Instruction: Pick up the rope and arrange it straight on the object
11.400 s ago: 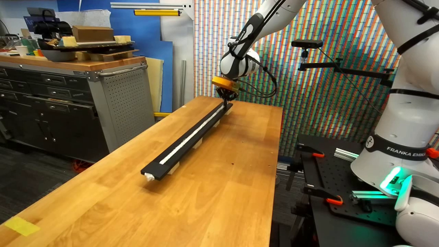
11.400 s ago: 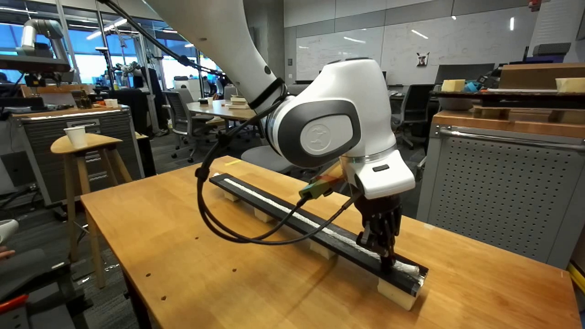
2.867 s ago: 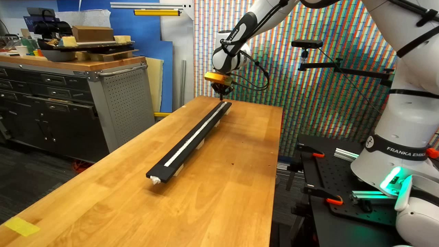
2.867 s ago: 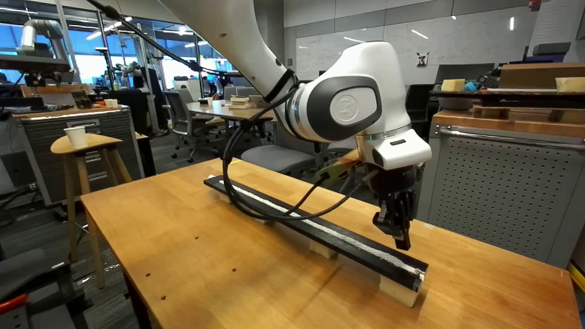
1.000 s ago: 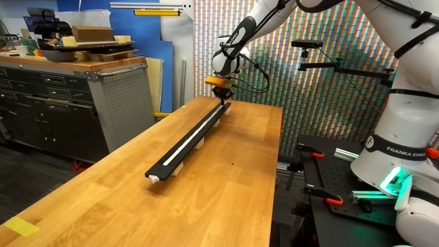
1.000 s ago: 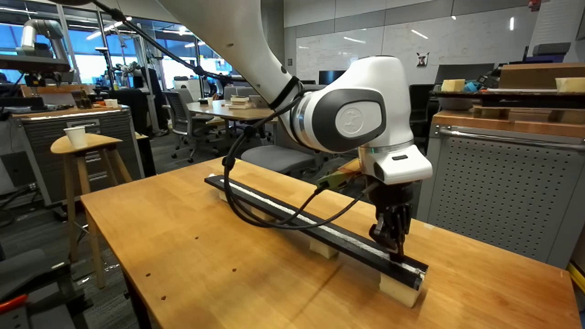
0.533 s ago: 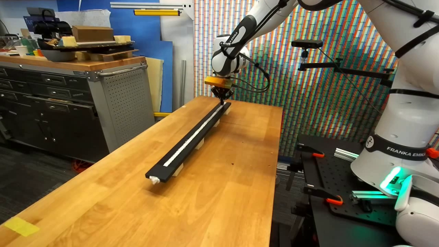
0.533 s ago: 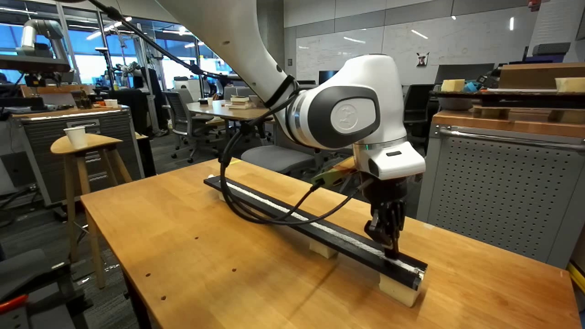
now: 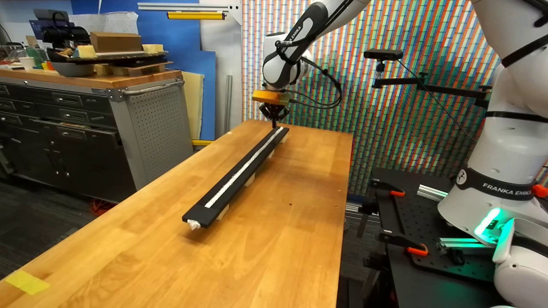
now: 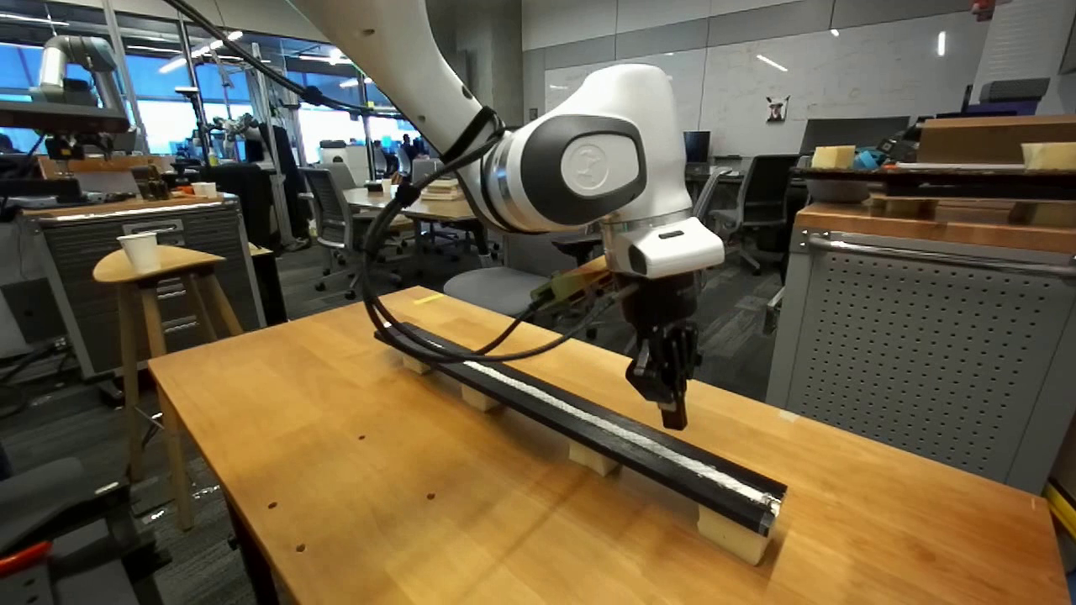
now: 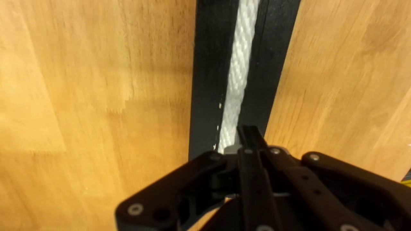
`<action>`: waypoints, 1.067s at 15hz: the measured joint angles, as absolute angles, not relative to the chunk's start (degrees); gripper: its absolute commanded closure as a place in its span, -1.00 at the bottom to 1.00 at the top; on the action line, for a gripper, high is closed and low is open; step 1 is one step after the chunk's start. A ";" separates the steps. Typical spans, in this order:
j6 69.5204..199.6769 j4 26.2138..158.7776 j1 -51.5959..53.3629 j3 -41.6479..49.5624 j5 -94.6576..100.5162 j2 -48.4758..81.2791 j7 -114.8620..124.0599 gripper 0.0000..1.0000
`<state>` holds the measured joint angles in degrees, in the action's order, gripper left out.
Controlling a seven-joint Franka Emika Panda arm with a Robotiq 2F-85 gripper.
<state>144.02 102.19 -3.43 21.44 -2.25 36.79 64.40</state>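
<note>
The white rope lies nearly straight along the top of the long black bar, the object of the task. In the wrist view the twisted rope runs along the middle of the bar, with black on both sides. My gripper hangs above the bar, apart from it, near the bar's far end in an exterior view. Its fingers are together with nothing between them; in the wrist view the gripper appears just right of the rope. The gripper linkage hides the rope's lower stretch there.
Pale blocks hold the bar above the wooden table. A white tuft hangs at one bar end, and a shiny wrap covers the other. A tool cabinet stands beside the table. Cables loop from the arm.
Over the last half second my gripper has lifted off the rope near the bar's end and drawn back along the bar. The rope stays lying in line; the bar looks almost unmoved.
</note>
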 measured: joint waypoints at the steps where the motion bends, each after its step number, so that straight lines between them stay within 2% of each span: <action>1: 143.53 102.96 -2.90 21.43 -1.69 35.73 64.38 1.00; 6: 140.28 105.62 -1.80 19.50 0.59 31.01 60.99 1.00; 16: 133.25 111.60 -2.28 12.36 0.59 20.46 36.09 1.00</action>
